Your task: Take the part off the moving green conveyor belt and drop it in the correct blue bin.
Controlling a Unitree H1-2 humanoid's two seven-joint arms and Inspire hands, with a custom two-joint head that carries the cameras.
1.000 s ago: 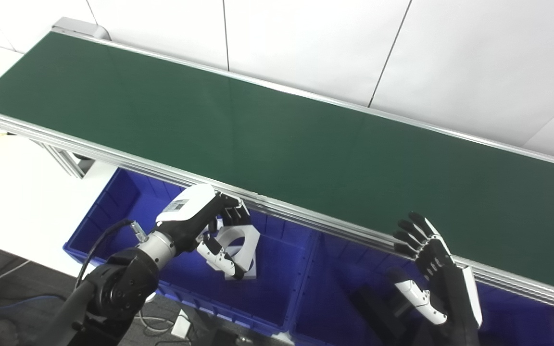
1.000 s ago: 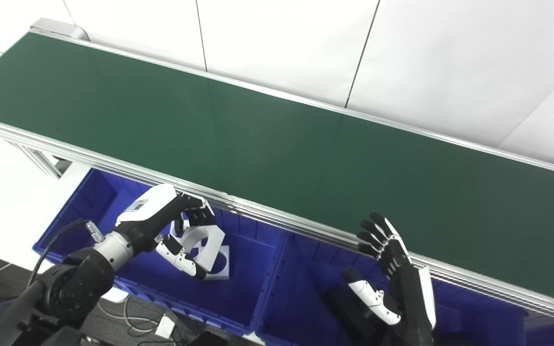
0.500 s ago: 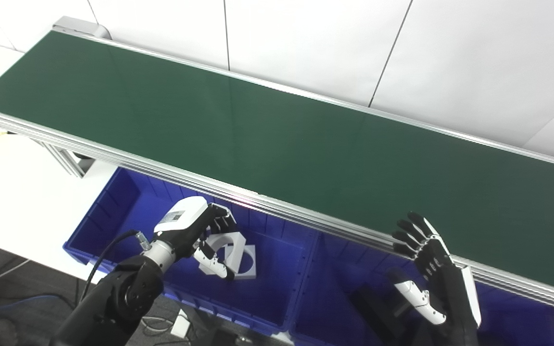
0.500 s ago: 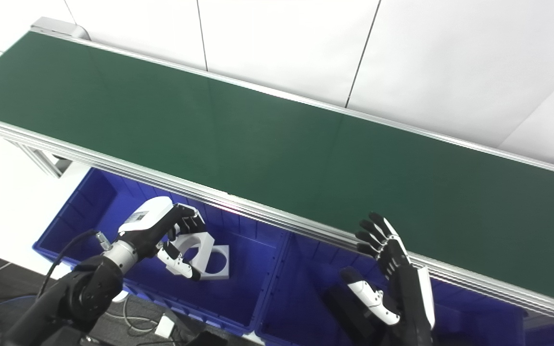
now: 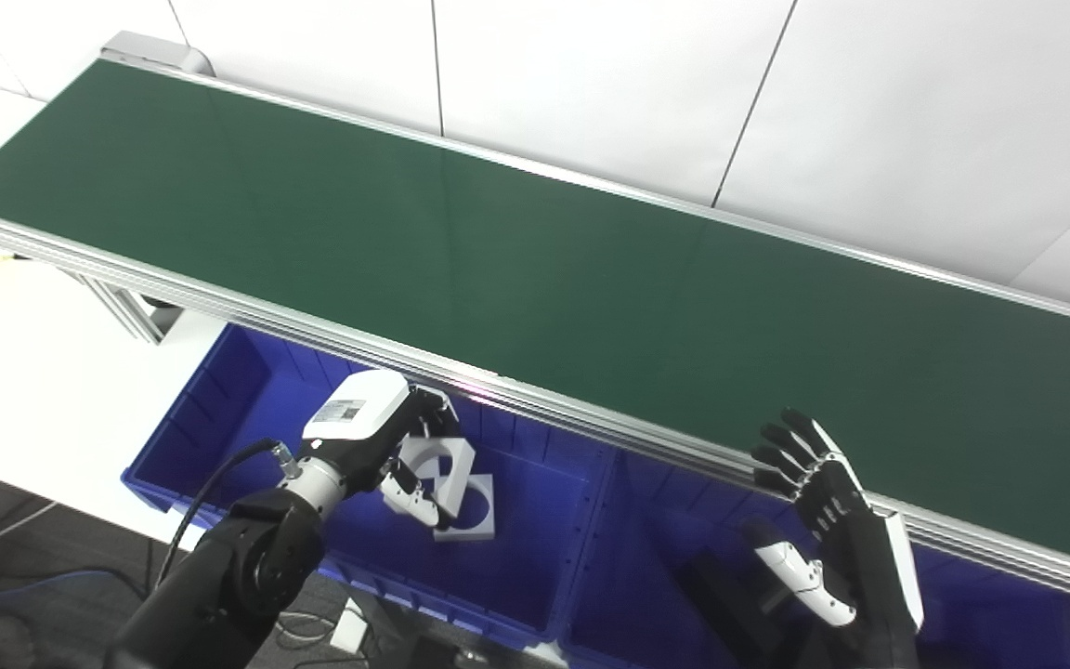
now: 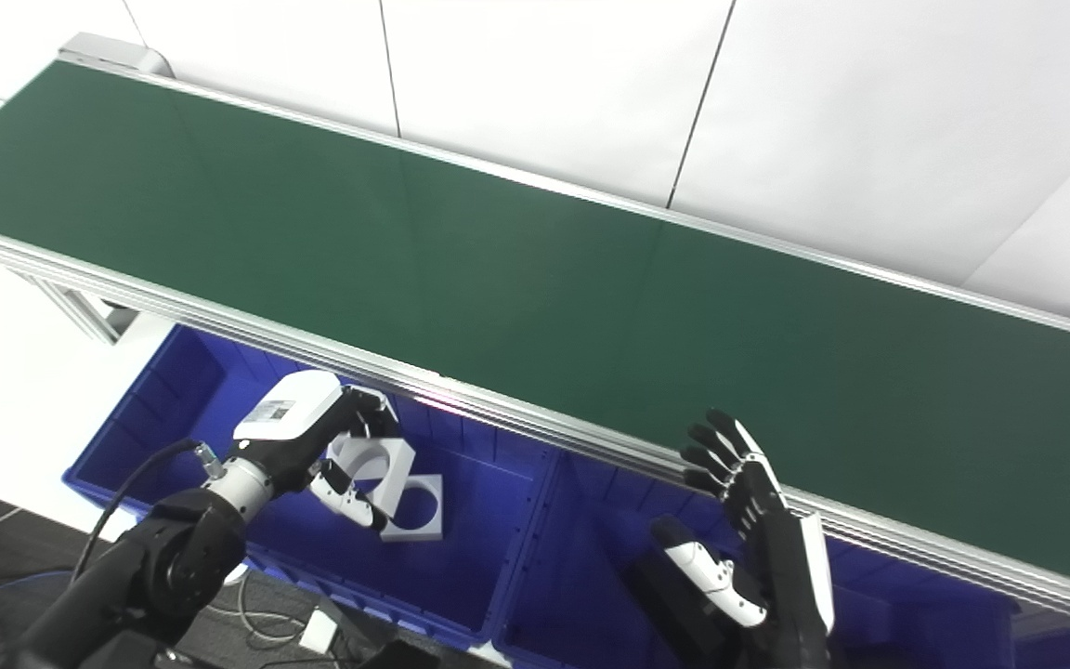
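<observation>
I find the left hand (image 5: 377, 446) lowered inside the left blue bin (image 5: 219, 409), below the near rail of the green conveyor belt (image 5: 535, 251); its fingers (image 5: 433, 418) are curled around a white part (image 5: 437, 460), a block with a round opening; the thumb sits on the near side of that part and the other fingers on its far side, so I record the hand as clamped on it; whether the part touches the bin floor I cannot tell. Just right of those fingers, and partly under the held part, a second white part (image 5: 475, 502) with a similar round cut-out lies flat on the bin floor.

My right hand (image 6: 758, 548) stands upright with the palm turned to the left; its fingers (image 6: 716, 455) are spread apart and hold nothing; the top fingertips reach up past the belt's near rail, seen against the green surface. Below and left of that hand sits the right blue bin (image 6: 591, 520); a dark object (image 6: 674, 604) lies in it, close beneath the thumb, too dim for me to identify.

The belt surface beyond both sets of fingers carries no part that I can see; white wall panels (image 5: 591, 84) stand behind it.
</observation>
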